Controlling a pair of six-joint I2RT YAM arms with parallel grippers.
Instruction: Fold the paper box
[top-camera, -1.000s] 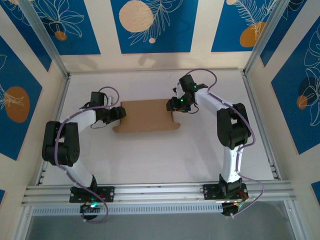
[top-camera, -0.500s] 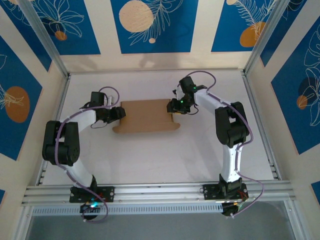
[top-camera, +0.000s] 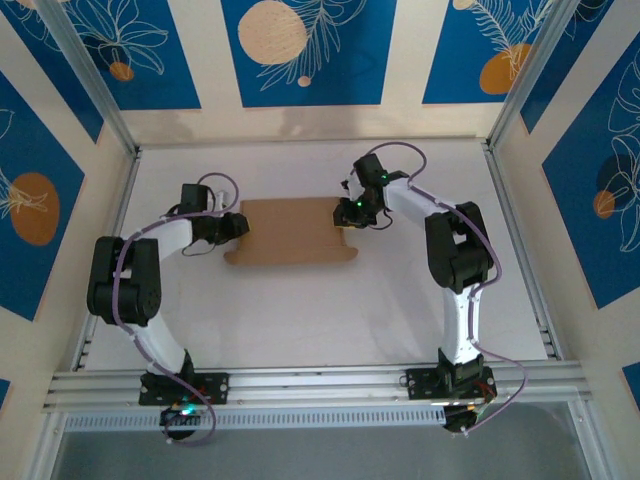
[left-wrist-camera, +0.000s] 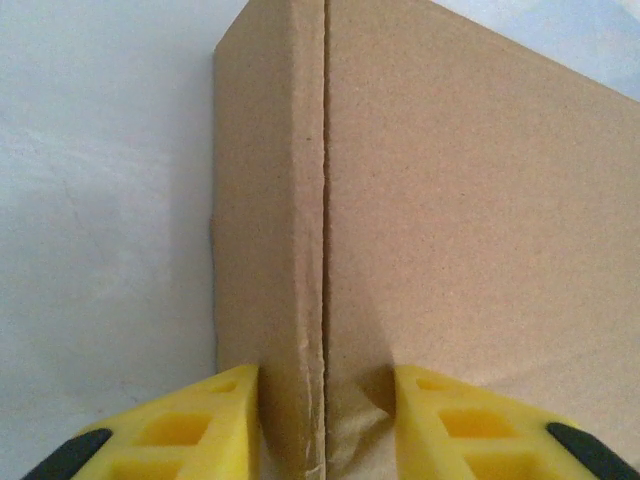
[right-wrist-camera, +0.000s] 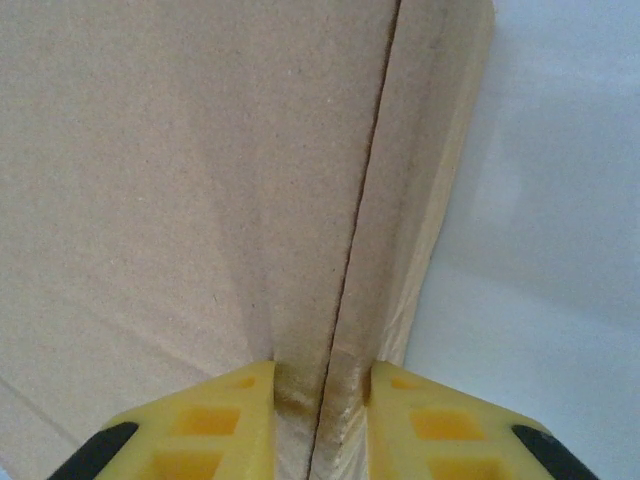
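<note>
The paper box (top-camera: 290, 232) is a plain brown carton lying flat in the middle of the white table, its lid down. My left gripper (top-camera: 238, 225) holds its left end and my right gripper (top-camera: 347, 212) its right end. In the left wrist view the yellow fingers (left-wrist-camera: 215, 430) press either side of the box's (left-wrist-camera: 450, 200) end wall, where the lid seam runs, and the cardboard is dented there; the left gripper (left-wrist-camera: 325, 425) is shut on it. In the right wrist view the right gripper (right-wrist-camera: 320, 420) pinches the box's (right-wrist-camera: 180, 180) seam edge in the same way.
The white table (top-camera: 300, 310) is ringed by an aluminium frame with blue patterned walls. A metal rail (top-camera: 320, 385) runs along the near edge, where both arm bases are bolted. The tabletop shows beside the box in both wrist views.
Both grippers have narrowed onto the box's ends. The right arm has shifted slightly down. The box has barely moved.
</note>
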